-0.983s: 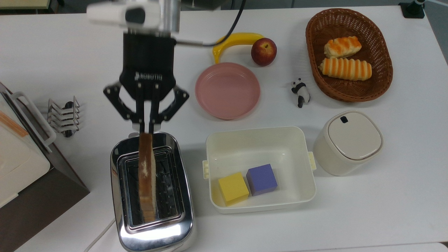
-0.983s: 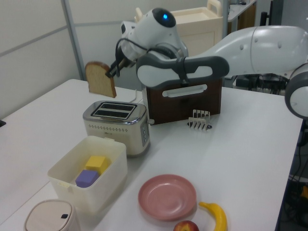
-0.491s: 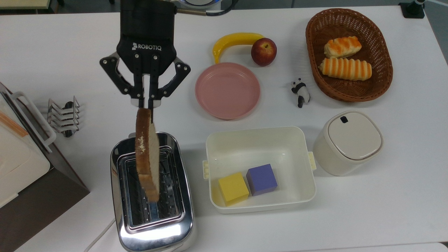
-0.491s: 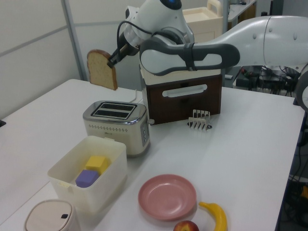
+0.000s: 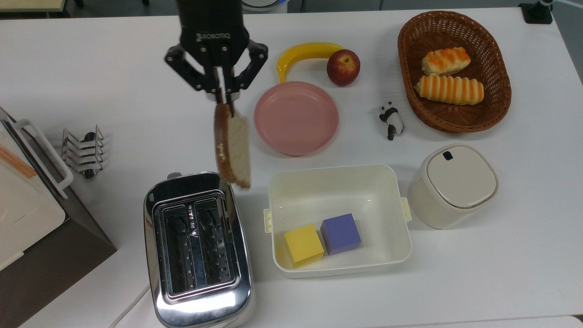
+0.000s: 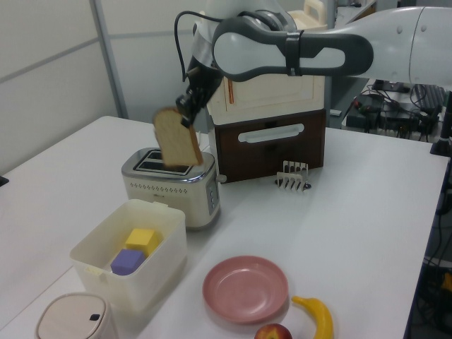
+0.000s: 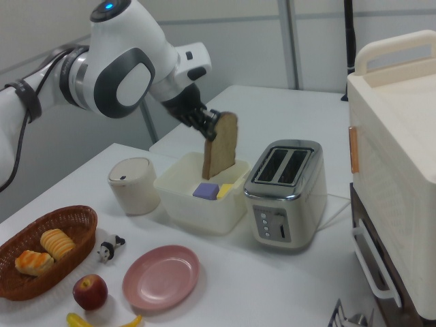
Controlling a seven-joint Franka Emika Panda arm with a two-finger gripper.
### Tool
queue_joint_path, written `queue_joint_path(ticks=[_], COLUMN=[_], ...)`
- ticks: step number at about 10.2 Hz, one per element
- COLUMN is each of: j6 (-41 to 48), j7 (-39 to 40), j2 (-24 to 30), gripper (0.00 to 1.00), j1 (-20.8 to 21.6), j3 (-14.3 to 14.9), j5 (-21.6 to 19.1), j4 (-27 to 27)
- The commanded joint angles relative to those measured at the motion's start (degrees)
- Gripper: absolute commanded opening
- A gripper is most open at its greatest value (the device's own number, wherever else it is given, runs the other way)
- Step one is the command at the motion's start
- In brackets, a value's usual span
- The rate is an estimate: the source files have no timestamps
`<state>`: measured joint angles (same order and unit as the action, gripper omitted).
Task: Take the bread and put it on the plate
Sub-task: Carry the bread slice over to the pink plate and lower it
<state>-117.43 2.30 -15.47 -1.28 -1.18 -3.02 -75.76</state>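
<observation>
My gripper (image 5: 224, 99) (image 6: 187, 117) (image 7: 210, 122) is shut on the top edge of the bread (image 5: 233, 150) (image 6: 179, 138) (image 7: 221, 154), a brown slice with a darker crust. The slice hangs upright in the air, between the chrome toaster (image 5: 198, 248) (image 6: 171, 182) (image 7: 285, 192) and the pink plate (image 5: 296, 117) (image 6: 246, 288) (image 7: 161, 276). In the top view the slice is just left of the plate's rim and above the toaster's upper right corner. The plate has nothing on it.
A cream tub (image 5: 338, 218) with a yellow and a purple block sits right of the toaster in the top view. A banana (image 5: 306, 52) and an apple (image 5: 343, 67) lie beyond the plate. A wicker basket (image 5: 496, 95) of rolls, a panda figure (image 5: 391, 120), a lidded bin (image 5: 451, 184) and a toast rack (image 5: 83, 151) stand around.
The gripper has carried the bread away from the toaster toward the plate, mostly toward the top of the top view. The toaster slots are now bare.
</observation>
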Motion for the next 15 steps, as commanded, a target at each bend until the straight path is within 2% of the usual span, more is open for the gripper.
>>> queue_joint_path(ticks=[1, 5, 7, 10, 13, 14, 15], j6=[14.6, 30.3, 37.0, 37.5, 37.6, 38.4, 39.3], j7=[8.1, 21.0, 31.4, 36.1, 39.2, 39.0, 38.9], j2=[1.9, 1.5, -1.2, -5.6, -6.1, -6.8, -6.9], gripper=[0.00, 0.00, 0.00, 0.00, 0.05, 0.18, 0.42], j1=[0.0, 0.2, 3.1, 6.4, 6.8, 6.9, 7.3], j3=[0.0, -0.2, -0.2, -0.2, -0.2, -0.2, -0.2], j5=[-4.9, -4.9, -4.5, -3.8, -2.5, -2.4, -2.2], j4=[-1.9, -2.5, -2.5, -3.0, -4.7, -4.7, -4.7])
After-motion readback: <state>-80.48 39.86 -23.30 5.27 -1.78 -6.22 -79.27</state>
